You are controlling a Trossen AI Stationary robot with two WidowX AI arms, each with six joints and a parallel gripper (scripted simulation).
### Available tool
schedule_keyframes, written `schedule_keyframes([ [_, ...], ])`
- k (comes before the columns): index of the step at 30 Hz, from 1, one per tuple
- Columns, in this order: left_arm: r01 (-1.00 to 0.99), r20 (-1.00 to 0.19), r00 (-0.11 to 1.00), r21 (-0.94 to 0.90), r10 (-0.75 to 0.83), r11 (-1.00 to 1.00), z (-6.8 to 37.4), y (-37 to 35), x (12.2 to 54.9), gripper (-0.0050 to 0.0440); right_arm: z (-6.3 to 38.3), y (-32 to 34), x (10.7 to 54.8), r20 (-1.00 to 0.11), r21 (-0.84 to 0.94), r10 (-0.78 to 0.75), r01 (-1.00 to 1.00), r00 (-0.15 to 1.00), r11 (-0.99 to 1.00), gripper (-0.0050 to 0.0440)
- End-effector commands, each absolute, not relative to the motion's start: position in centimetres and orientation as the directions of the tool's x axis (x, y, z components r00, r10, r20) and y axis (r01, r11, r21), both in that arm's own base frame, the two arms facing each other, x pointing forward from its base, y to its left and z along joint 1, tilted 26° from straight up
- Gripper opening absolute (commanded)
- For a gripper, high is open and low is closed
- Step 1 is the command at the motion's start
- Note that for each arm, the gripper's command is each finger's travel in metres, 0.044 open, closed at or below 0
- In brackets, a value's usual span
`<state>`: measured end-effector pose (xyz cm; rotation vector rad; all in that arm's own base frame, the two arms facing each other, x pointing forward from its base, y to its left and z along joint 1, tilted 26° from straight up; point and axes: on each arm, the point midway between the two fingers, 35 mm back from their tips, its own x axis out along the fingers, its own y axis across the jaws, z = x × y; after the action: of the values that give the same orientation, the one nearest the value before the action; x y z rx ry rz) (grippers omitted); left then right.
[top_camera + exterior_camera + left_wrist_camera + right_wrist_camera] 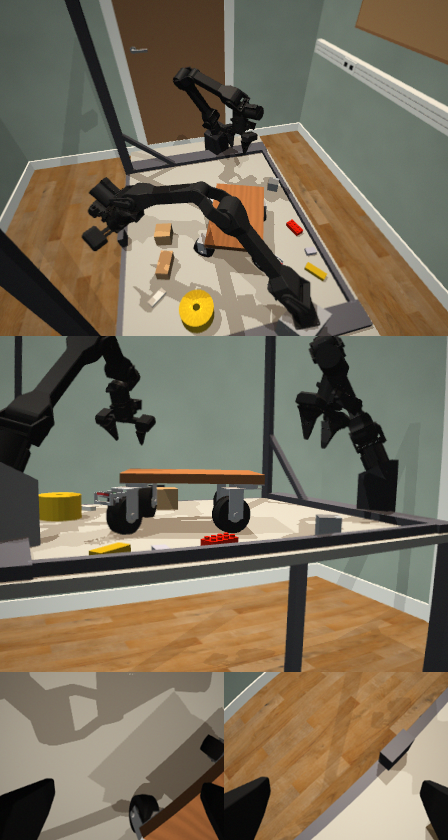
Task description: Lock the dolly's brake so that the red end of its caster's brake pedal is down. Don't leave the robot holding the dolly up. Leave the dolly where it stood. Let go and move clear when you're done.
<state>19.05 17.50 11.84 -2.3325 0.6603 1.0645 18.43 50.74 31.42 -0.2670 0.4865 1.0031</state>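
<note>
The dolly point(237, 215) has an orange-brown deck and stands on its black casters in the middle of the table. It also shows in the exterior view point(192, 476). The brake pedal with its red end point(102, 496) sticks out sideways from one corner caster point(127, 515). My left gripper point(246, 140) hangs open and empty high above the table's far end, apart from the dolly; in the left wrist view the deck point(192, 821) and a caster point(142, 811) lie below it. My right gripper point(101, 233) is open and empty over the table's side edge.
Two wooden blocks point(163, 233) point(164, 263) and a yellow disc point(196, 307) lie beside the dolly. A red brick point(294, 227), a yellow brick point(315, 270) and a grey cube point(273, 185) lie on its other side. A dark block point(395, 751) sits at the table's edge.
</note>
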Motion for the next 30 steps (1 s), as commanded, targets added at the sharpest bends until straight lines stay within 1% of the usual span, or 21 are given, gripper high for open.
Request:
schedule_keyframes([
  [1,-0.601,-0.783,0.586,-0.249,-0.208,-0.759,12.3,17.7,19.1,0.044,33.3,50.2,18.2,-0.473,0.016,0.758,-0.856,0.449,0.517,0.044],
  [17,-0.601,-0.783,0.586,-0.249,-0.208,-0.759,12.3,17.7,19.1,0.044,33.3,50.2,18.2,-0.473,0.016,0.758,-0.856,0.449,0.517,0.044],
  [24,-0.654,-0.797,0.57,-0.292,-0.2,-0.698,12.0,16.9,19.7,0.044,32.7,48.4,19.9,-0.5,-0.015,0.733,-0.851,0.461,0.525,0.0272],
  [30,-0.749,-0.819,0.546,-0.385,-0.175,-0.539,11.4,15.6,21.2,0.044,31.6,44.2,23.3,-0.549,-0.076,0.677,-0.836,0.489,0.543,0.0128],
])
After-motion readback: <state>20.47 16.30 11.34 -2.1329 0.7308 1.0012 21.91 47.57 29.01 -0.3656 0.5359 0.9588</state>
